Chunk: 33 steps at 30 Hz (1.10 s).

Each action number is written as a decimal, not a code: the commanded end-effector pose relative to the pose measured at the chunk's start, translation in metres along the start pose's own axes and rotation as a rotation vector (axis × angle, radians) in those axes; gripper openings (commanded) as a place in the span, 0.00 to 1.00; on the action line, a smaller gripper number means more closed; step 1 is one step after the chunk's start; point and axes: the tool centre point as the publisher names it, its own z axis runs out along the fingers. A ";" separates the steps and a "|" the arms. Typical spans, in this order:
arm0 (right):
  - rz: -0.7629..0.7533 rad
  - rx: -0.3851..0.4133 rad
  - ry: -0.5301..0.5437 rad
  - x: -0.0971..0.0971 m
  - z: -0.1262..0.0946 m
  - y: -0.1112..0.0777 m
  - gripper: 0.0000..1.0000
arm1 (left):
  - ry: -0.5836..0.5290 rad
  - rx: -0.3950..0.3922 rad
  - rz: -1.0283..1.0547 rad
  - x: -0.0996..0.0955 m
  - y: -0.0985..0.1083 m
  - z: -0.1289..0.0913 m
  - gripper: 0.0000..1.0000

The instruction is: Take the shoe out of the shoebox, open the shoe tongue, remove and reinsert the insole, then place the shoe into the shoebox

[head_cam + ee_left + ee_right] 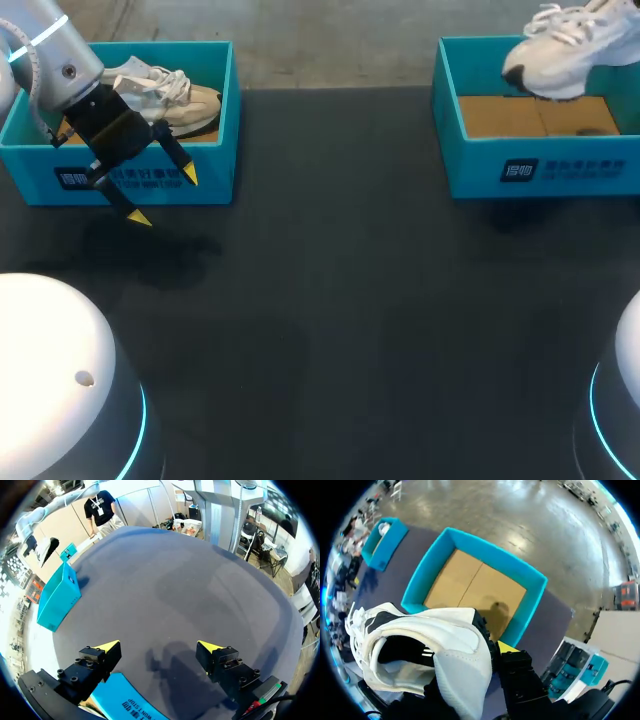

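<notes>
A white shoe (567, 48) hangs tilted over the right teal shoebox (480, 165), whose brown cardboard floor is bare. In the right wrist view my right gripper (490, 656) is shut on the heel of this white shoe (425, 655), above the shoebox (527, 582); one finger is hidden behind the shoe. The left teal shoebox (215, 120) holds a beige and white shoe (165, 95). My left gripper (165, 198) hangs open and empty at that box's front wall, above the box's edge (122, 706) in the view of my left gripper (159, 647).
Dark table top (330, 290) stretches between the two boxes. White round robot bases sit at the near left (50, 380) and near right (628, 390) corners.
</notes>
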 end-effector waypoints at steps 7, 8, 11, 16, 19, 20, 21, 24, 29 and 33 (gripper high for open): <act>0.172 0.028 0.038 -0.001 -0.007 0.001 0.00 | 0.005 -0.001 0.000 -0.001 0.000 -0.001 1.00; 0.186 0.037 0.037 -0.001 -0.006 0.001 0.00 | 0.005 -0.001 0.000 -0.001 0.000 -0.001 1.00; 0.222 0.050 0.053 -0.002 -0.003 -0.001 0.00 | 0.005 -0.001 0.000 -0.001 0.000 -0.001 1.00; 0.275 0.068 0.068 -0.004 0.000 -0.005 0.00 | 0.005 -0.001 0.000 -0.001 0.000 -0.001 1.00; 0.316 0.078 0.071 -0.004 0.001 -0.007 0.00 | 0.005 -0.001 0.000 -0.001 0.000 -0.001 1.00; 0.324 0.075 0.074 -0.004 0.002 -0.008 0.00 | 0.005 -0.001 0.000 -0.001 0.000 -0.001 1.00; 0.326 0.071 0.075 -0.003 0.002 -0.009 0.00 | 0.005 -0.001 0.000 -0.001 0.000 -0.001 1.00; 0.360 0.075 0.068 0.002 0.005 -0.010 0.00 | 0.005 -0.001 0.000 -0.001 0.000 -0.001 1.00; 0.358 0.067 0.075 0.009 0.010 -0.011 0.00 | 0.005 -0.001 0.000 -0.001 0.000 -0.001 1.00; 0.358 0.067 0.075 0.009 0.010 -0.011 0.00 | 0.005 -0.001 0.000 -0.001 0.000 -0.001 1.00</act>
